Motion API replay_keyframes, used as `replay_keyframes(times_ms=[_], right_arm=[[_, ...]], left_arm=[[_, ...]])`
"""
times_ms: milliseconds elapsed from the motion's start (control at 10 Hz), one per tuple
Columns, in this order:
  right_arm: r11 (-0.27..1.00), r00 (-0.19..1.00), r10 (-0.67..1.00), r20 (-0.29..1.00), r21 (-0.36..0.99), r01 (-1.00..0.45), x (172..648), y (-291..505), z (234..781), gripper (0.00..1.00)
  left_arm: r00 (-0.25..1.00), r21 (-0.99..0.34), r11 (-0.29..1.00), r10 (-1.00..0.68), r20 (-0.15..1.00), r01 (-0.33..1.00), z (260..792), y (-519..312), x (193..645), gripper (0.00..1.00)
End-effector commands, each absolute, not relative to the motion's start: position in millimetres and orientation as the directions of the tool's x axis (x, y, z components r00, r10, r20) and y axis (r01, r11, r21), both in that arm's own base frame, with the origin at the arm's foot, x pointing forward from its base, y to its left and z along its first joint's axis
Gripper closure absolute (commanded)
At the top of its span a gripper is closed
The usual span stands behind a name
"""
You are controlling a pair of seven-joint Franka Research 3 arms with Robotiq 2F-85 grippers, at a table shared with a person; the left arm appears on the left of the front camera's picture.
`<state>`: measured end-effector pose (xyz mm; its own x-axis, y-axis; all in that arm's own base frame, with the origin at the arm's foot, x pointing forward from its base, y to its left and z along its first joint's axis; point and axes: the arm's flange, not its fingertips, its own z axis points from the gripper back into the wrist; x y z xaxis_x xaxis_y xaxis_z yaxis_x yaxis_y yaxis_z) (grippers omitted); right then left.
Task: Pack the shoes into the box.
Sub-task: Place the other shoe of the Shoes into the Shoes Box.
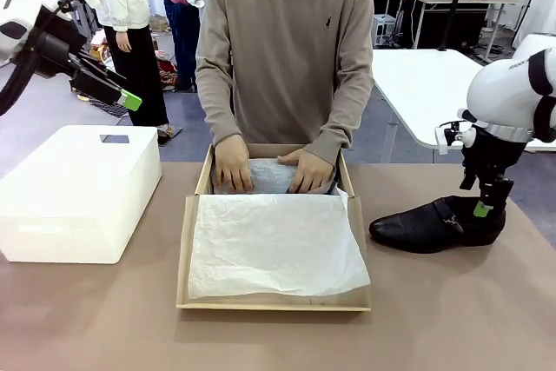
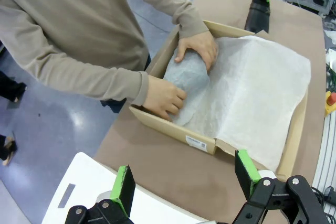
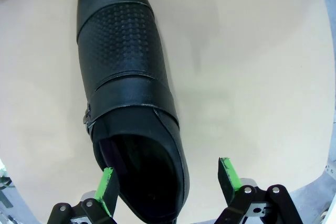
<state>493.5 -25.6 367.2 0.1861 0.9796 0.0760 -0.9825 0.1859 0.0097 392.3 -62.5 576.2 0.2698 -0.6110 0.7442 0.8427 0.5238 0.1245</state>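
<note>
Now on the bench: the brown cardboard box (image 1: 185, 249) lies open at the middle, with a sheet of white tissue paper (image 1: 274, 245) spread across its near part.
Far end of box: the person's hands (image 1: 233, 162) press down on a bundle (image 1: 274, 175) wrapped in greyish tissue; what it holds cannot be told.
Shoe: one glossy black shoe (image 1: 426, 225) stands on the bench, just right of the box and outside it, toe toward the box, strap and buckle across the top.
Robot's right hand (image 3: 168, 177): down at the heel end of the shoe, fingers wide apart and not clamped; one green pad (image 3: 107, 182) is at the rim of the shoe's opening, contact unclear, and the other pad is clear of the leather.
Robot's left hand (image 2: 185, 179): raised well above the bench, fingers apart and holding nothing, above a white plastic box (image 1: 78, 193) that stands left of the cardboard one.
</note>
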Motion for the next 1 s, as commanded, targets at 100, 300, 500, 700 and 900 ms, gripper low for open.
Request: replay_keyframes(times_ms=[100,300,500,700,900], right_arm=[[0.168,0.166,0.980,0.106,-0.008,-0.986,511,-23,369,0.00],[0.160,0.158,0.982,0.102,-0.004,-0.987,515,-22,366,0.00],[0.156,0.156,0.982,0.110,0.012,-0.988,515,-21,358,0.00],[0.151,0.152,0.982,0.111,0.018,-0.988,515,-23,351,0.00],[0.152,0.153,0.980,0.127,0.016,-0.988,516,-25,346,0.00]], left_arm=[[0.247,0.126,0.505,-0.606,0.756,0.854,576,-60,394,0.00],[0.247,0.126,0.505,-0.606,0.756,0.854,576,-60,394,0.00],[0.247,0.126,0.505,-0.606,0.756,0.854,576,-60,394,0.00],[0.247,0.126,0.505,-0.606,0.756,0.854,576,-60,394,0.00],[0.247,0.126,0.505,-0.606,0.756,0.854,576,-60,394,0.00]])
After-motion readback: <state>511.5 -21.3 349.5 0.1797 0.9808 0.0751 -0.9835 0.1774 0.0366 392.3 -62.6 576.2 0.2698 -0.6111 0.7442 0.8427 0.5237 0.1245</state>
